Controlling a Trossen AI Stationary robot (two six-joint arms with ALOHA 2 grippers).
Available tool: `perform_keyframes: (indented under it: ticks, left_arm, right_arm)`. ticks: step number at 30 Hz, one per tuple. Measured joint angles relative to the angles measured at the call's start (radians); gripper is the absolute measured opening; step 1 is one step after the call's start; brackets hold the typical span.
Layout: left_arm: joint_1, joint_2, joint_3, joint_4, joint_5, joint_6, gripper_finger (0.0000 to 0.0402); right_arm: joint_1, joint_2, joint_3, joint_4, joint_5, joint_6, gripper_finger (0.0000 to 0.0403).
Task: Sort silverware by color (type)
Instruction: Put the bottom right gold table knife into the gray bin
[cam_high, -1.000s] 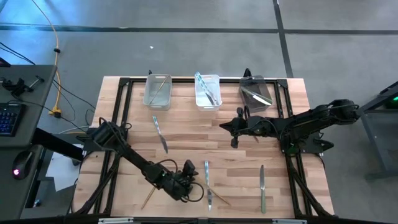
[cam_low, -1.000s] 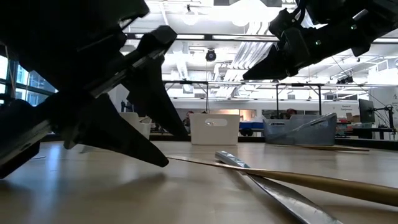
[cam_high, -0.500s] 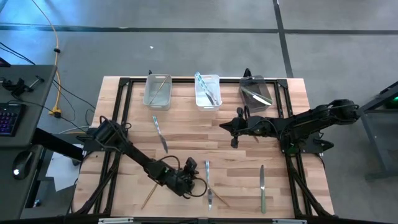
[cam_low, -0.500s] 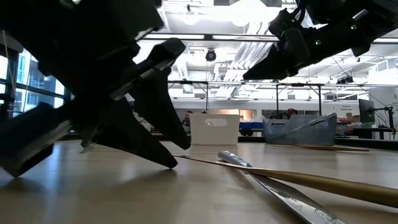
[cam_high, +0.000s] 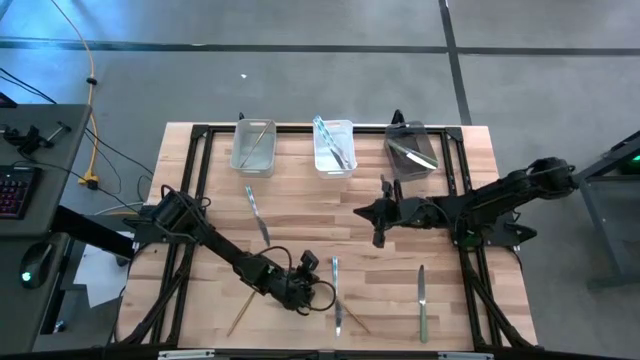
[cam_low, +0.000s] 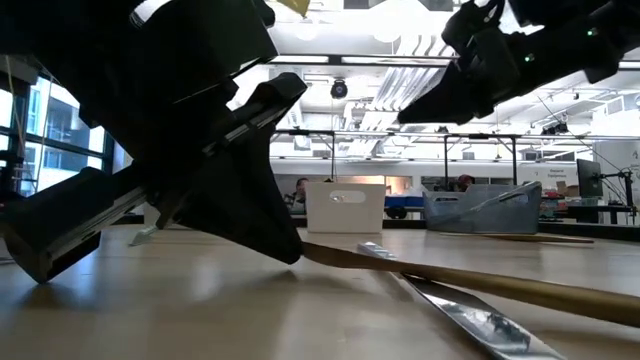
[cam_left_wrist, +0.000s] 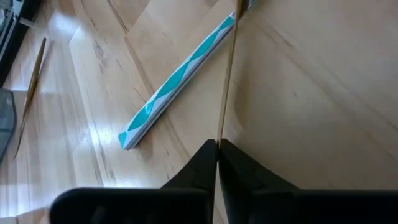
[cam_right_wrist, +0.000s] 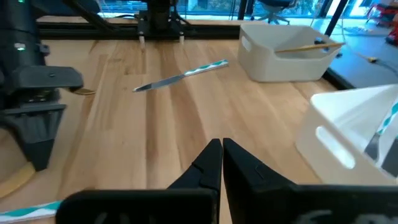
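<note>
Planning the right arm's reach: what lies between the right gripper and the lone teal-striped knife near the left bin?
Only bare table; the high view shows nothing between the right gripper and the teal-striped knife, and the right wrist view agrees.

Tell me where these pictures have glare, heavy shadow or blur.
Low view: bright ceiling lights leave the left gripper a near-black silhouette, and the nearby gold piece is soft. Left wrist view: window light glares on the table. High view: even light, no strong shadows.
</note>
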Motion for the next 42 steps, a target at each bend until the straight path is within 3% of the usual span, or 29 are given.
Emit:
perform_keyframes:
  ticks: [11, 19, 29, 37, 42]
  left_arm:
    - [0.005, 0.001, -0.001, 0.003, 0.042, -0.037, 0.0001]
    - [0.035, 0.000, 0.000, 0.008, 0.130, -0.193, 0.0001]
    - [0.052, -0.023, -0.071, 0.079, 0.177, -0.367, 0.0000]
    - [0.059, -0.102, -0.148, 0.111, 0.195, -0.447, 0.0000]
    - [0.059, -0.142, -0.202, 0.128, 0.181, -0.524, 0.0000]
  right_arm:
    - [0.162, 0.000, 0.000, -0.109, 0.138, 0.197, 0.0009]
    - [0.299, 0.000, 0.000, -0.158, 0.248, 0.320, 0.0066]
    - [0.427, 0.001, 0.001, -0.177, 0.254, 0.426, 0.0115]
    - [0.490, 0.168, 0.222, -0.474, 0.276, 0.527, 0.0115]
    - [0.493, 0.323, 0.396, -0.690, 0.216, 0.660, 0.0122]
